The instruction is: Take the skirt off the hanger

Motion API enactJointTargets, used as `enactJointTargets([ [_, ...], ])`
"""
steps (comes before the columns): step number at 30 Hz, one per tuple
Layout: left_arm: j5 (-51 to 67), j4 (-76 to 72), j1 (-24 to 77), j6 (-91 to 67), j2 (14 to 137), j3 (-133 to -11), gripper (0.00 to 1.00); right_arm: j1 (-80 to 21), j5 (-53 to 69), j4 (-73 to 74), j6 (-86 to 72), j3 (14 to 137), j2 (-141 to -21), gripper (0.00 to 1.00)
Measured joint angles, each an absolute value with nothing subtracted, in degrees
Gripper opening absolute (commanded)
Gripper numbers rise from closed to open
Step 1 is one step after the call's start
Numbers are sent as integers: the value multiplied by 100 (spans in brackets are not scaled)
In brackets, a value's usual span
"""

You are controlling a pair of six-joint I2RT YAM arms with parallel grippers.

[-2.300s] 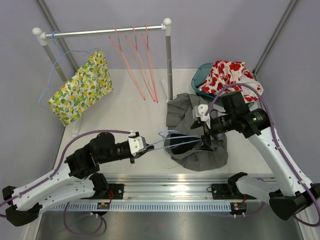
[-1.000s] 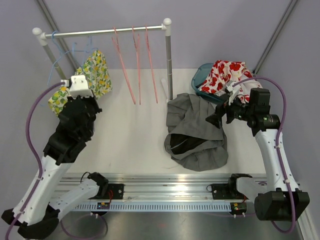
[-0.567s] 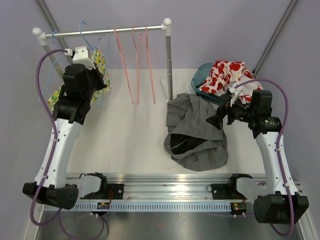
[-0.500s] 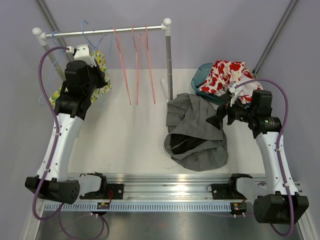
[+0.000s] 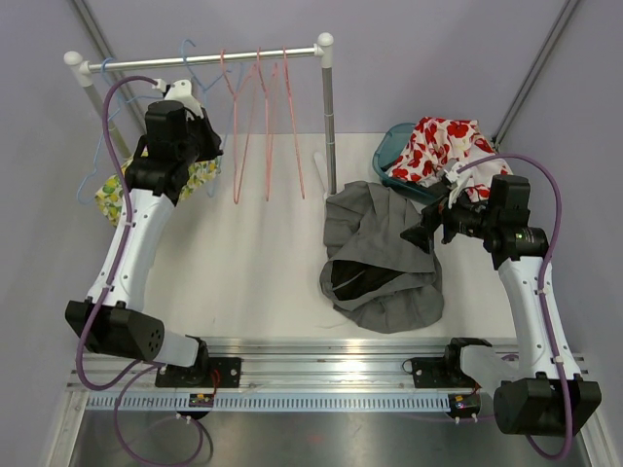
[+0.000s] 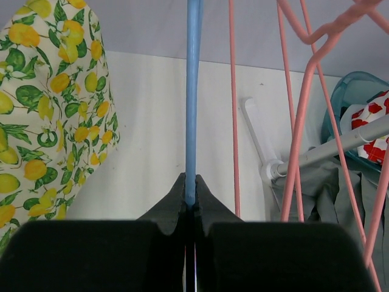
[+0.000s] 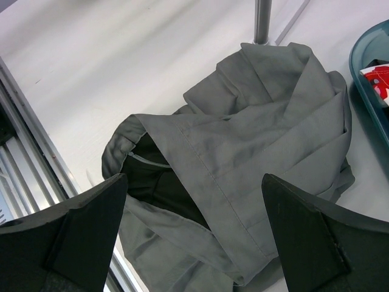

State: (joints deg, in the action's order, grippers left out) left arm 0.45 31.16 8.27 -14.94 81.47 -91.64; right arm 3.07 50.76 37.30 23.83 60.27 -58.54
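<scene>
Now lilac walls (image 5: pixel 438 58); grey skirt (image 5: pixel 384 277) heaped on white table (image 5: pixel 243 263); left hand (image 6: pixel 190 188) pinching blue hanger (image 6: pixel 193 91), right hand (image 7: pixel 193 182) spread.

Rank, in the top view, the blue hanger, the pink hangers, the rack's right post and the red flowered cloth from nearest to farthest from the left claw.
1. blue hanger: pinched in the left claw, upper left.
2. pink hangers: on the rail, just to the right.
3. right post: at the rail's right end.
4. red flowered cloth: far right, over the basket.
</scene>
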Motion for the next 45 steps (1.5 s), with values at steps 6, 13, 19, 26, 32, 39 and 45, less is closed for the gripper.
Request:
enactJointTargets([
  [6, 163, 3052, 827, -1481, 8079, -9006, 43, 311, 5382, 4047, 3063, 6014, -5854, 100],
  [13, 287, 2993, 827, -1503, 7083, -8346, 84, 311, 6152, 5457, 5666, 5924, -6007, 100],
  [19, 314, 2847, 823, -1562, 5356, -7323, 99, -550, 5627, 6005, 7070, 5911, -6724, 100],
  [26, 325, 2829, 819, -1640, 3566, -5946, 99, -2329, 3618, 4995, 6993, 5181, -7435, 100],
  [32, 336, 3050, 819, -1778, 2740, -5238, 99, -2598, 2268, 4040, 6613, 5057, -8180, 99],
  [39, 395, 3124, 819, -1914, 2443, -4993, 99, -2873, 1249, 3118, 5988, 4958, -8858, 59],
  [45, 440, 3124, 819, -1951, 2265, -4875, 99, -2873, 1133, 3033, 5520, 5100, -8956, 0],
])
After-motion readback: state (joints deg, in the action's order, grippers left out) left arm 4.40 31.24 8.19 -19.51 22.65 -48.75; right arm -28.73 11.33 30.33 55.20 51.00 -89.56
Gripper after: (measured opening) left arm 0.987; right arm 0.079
